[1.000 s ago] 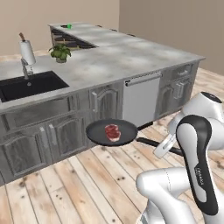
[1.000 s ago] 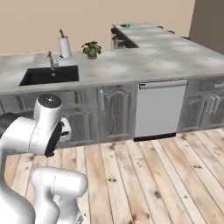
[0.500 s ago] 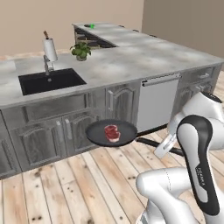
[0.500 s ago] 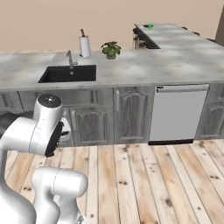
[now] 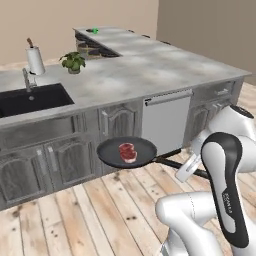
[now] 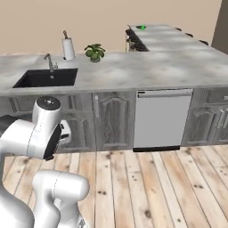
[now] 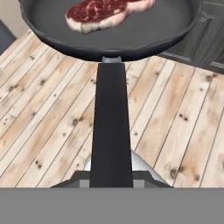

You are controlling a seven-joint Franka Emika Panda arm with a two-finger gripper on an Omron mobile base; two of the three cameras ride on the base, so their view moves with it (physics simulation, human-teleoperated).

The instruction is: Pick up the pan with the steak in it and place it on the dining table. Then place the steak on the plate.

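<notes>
Carrying entry: your gripper has the pan aloft by its handle, out in front of the kitchen counter and well above the wood floor.

Progress, judged from this moment:
- Done: pan is lifted, off any surface, with the steak riding inside.
- Left: you have yet to set the pan on the dining table and move the steak to the plate; I judge you in the carrying leg, less than halfway through.

Grip: the fingers are drawn in tight on the handle's near end. In the hand view the handle runs straight away from the fingers, and the bowl sits at its far end, beyond the fingertips. The fingertips themselves are hidden under the handle, so you cannot read the exact contact.

Item, pan: round, shallow, black, matte inside; long straight black handle joined to the bowl by a small grey collar. It hangs roughly level.

Item, steak: reddish-brown cut with pink-white marbling and a pale fat edge, lying flat on the pan floor, about at the centre, clear of the rim. Much smaller than the bowl.

Handling note: with the hold at the handle's end, you should expect the bowl to sag or swing if the base turns sharply.
</notes>
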